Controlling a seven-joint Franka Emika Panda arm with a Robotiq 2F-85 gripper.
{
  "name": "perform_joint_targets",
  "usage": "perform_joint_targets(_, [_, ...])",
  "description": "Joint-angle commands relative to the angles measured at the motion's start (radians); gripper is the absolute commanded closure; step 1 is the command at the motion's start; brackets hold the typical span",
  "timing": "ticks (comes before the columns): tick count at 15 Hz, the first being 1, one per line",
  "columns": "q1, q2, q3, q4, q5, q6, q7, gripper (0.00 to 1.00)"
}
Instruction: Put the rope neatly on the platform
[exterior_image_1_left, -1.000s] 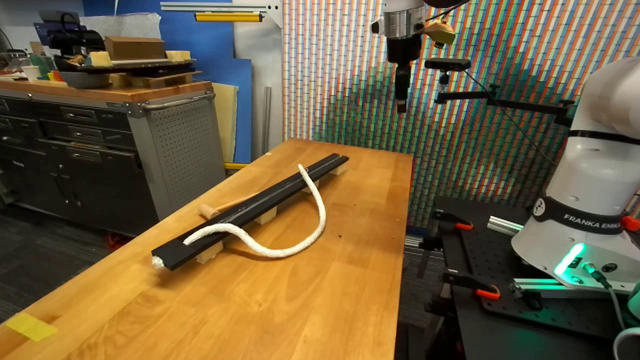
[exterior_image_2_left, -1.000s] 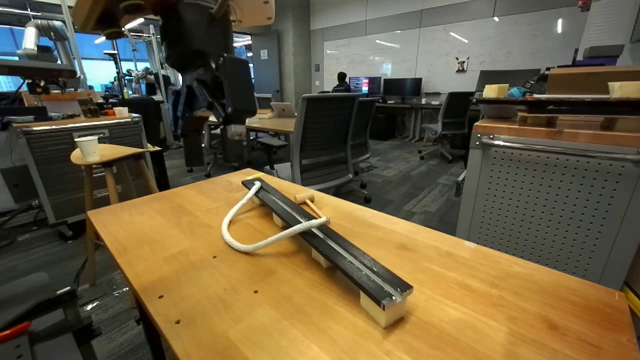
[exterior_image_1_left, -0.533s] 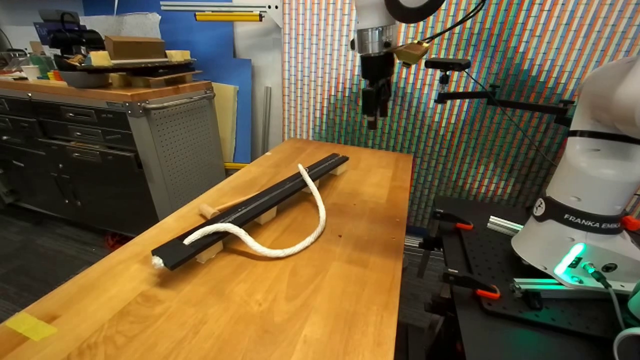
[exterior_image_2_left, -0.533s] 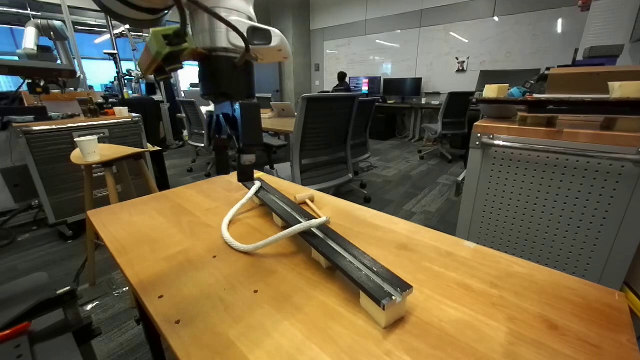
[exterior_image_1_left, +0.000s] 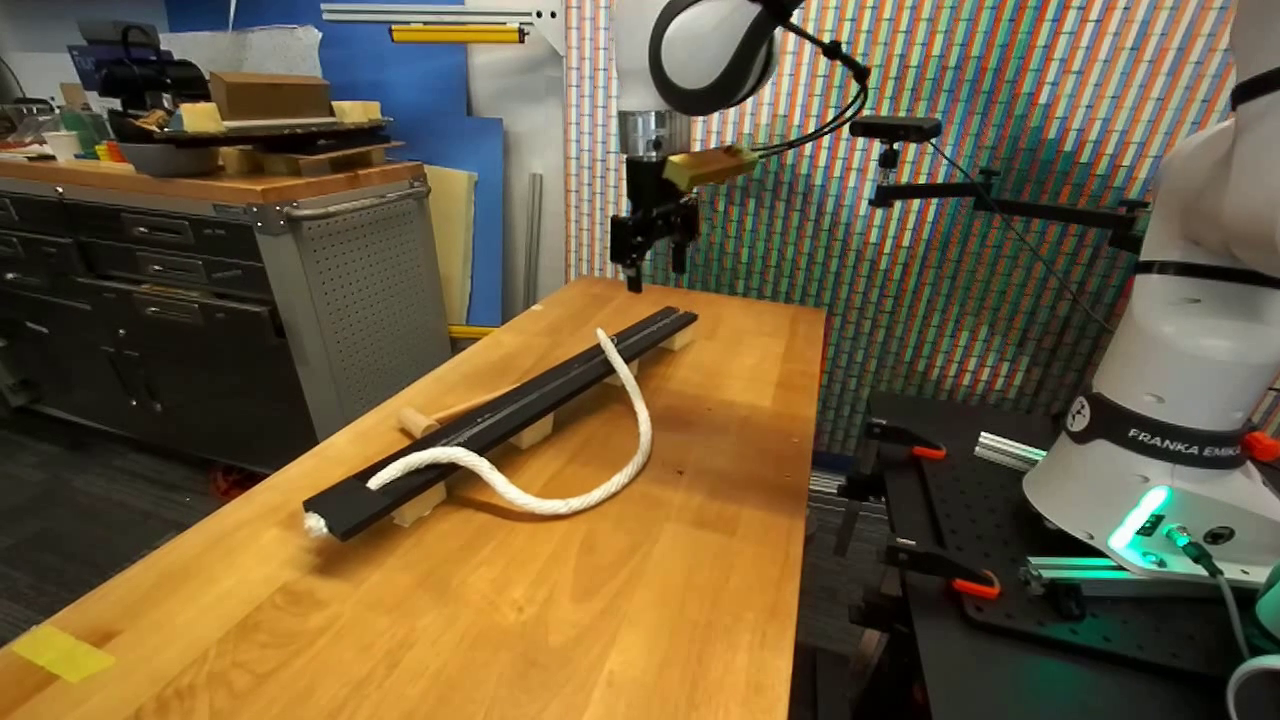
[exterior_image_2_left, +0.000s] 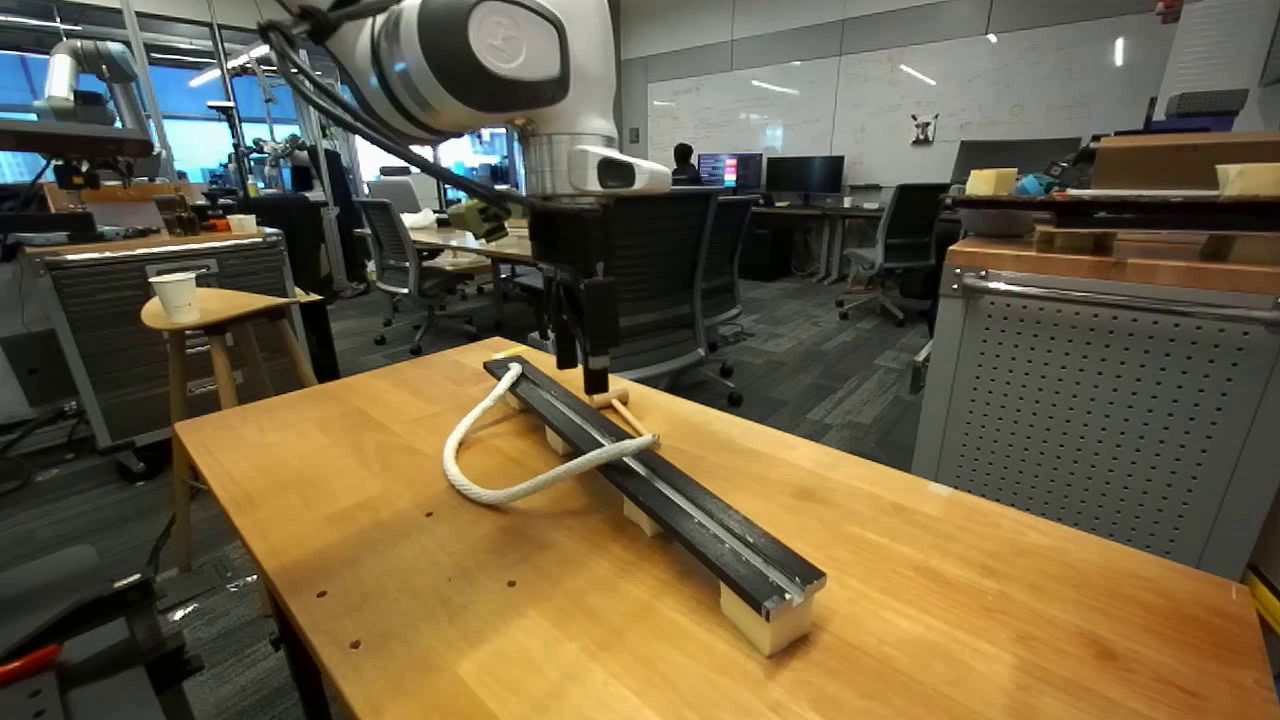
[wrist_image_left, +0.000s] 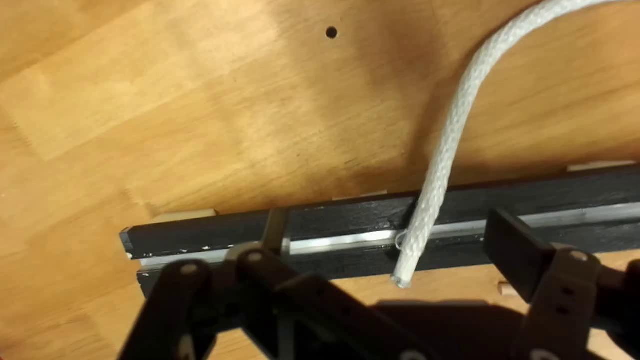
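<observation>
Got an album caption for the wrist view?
The white rope crosses the grooved black bar, its end seen between open jaws.

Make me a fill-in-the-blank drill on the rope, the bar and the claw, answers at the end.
1. The colour of the rope is ____.
2. Pale blocks hold the bar up off the wooden ____.
3. The claw, its jaws well apart, is ____.
4. The rope's middle bows away from the black ____ instead of lying along it.

Missing words: white; table; open; bar.
</observation>
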Motion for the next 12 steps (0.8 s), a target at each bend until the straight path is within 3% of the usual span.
perform_joint_targets(1, [0.018,0.166,-0.033,0.180,0.040,-0.010,0.075,0.00])
perform_joint_targets(7, [0.029,0.320,-0.042,0.351,0.110,-0.043,0.109,0.00])
perform_joint_targets(12, [0.049,0.380,-0.053,0.414,0.116,-0.076,0.144,0.00])
